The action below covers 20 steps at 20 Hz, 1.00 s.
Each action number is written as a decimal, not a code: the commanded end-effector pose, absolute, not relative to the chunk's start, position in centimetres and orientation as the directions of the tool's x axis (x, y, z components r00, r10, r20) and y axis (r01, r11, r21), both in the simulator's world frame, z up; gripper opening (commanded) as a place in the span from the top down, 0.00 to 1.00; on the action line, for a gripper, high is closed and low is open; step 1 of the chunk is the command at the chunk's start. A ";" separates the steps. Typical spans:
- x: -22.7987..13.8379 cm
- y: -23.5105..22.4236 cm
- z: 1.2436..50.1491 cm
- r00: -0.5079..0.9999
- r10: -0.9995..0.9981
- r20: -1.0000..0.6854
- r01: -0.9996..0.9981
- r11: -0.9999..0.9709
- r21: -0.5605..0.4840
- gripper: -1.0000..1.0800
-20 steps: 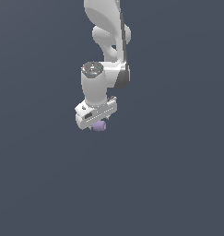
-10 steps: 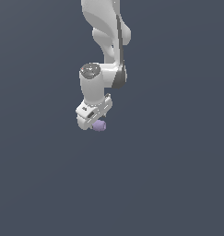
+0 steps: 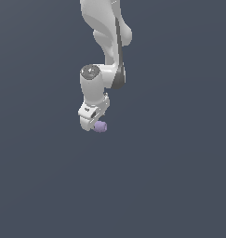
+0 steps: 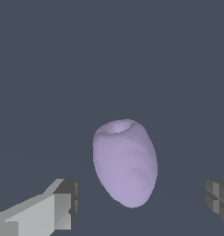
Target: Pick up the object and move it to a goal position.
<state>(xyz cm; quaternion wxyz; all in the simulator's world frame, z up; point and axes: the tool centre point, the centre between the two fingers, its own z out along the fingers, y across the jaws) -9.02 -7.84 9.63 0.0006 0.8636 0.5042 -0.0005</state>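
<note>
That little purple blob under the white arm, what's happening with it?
A white robot arm has its gripper down at the small lavender object, which it is meant to pick up and carry to a goal spot. In the wrist view the object sits between the two fingers, with clear gaps on both sides, so the jaws are open and nothing is gripped. No goal marker shows in either view.
</note>
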 end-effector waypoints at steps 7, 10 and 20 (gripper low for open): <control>-9.6 -8.0 9.3 0.439 0.898 0.000 0.898 -0.439 0.000 0.04; -9.6 -8.0 9.3 0.442 0.897 0.000 0.897 -0.442 0.000 0.04; -9.7 -7.9 5.9 0.439 0.898 0.000 0.898 -0.439 0.000 0.04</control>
